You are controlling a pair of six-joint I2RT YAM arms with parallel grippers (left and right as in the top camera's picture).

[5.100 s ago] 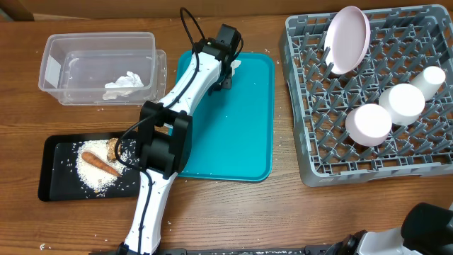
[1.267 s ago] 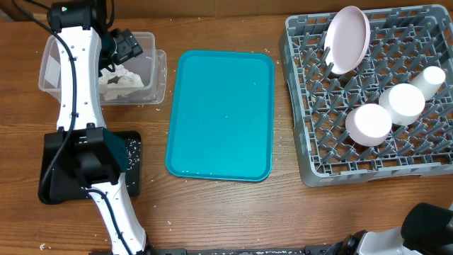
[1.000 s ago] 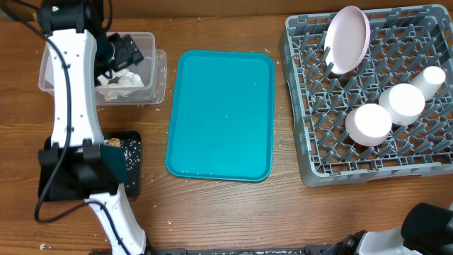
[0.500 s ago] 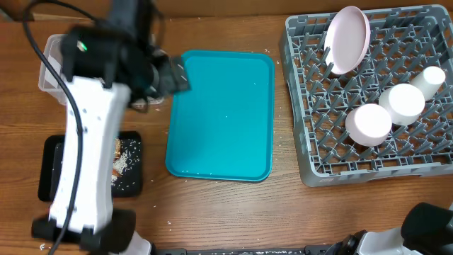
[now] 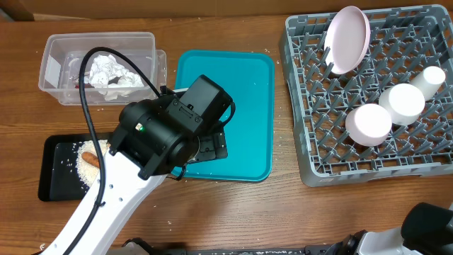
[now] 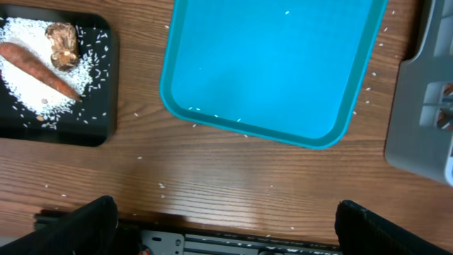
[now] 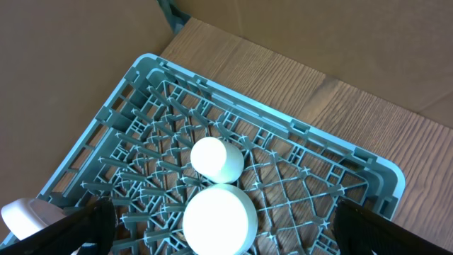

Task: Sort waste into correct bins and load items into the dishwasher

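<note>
A: Well, where is the waste to be found?

B: A crumpled white paper napkin (image 5: 110, 71) is seen inside the clear rectangular plastic tub (image 5: 53, 44) at the far left of the wooden table (image 6: 212, 177). On the shallow black rectangular tray (image 6: 95, 124), nearer the front, loose white rice-like grains (image 6: 28, 88) are heaped. A thin orange carrot-like stick (image 6: 39, 69) is laid across them, and a brown crusty food lump (image 6: 62, 44) is set just beside the stick. A few stray grains are scattered over the table and over the teal plastic serving tray (image 6: 283, 64).

A: And where is the dishware kept?

B: All of it is held in the large square grey plastic dish rack (image 5: 297, 106) on the right. A large round pale plate (image 5: 348, 39) is propped on edge near the rack's far left corner. A pinkish round bowl (image 5: 371, 124) and a white round bowl (image 5: 405, 101) are placed just beside each other. A small white cup (image 5: 432, 78) is tilted just beyond the white bowl.

A: How are the pincers held?

B: The left gripper (image 6: 226, 225) is held above the near left part of the teal tray, its jaws spread wide and empty. The right gripper (image 7: 226, 230) is held over the rack, and its jaws are likewise spread wide, with nothing clasped.
</note>
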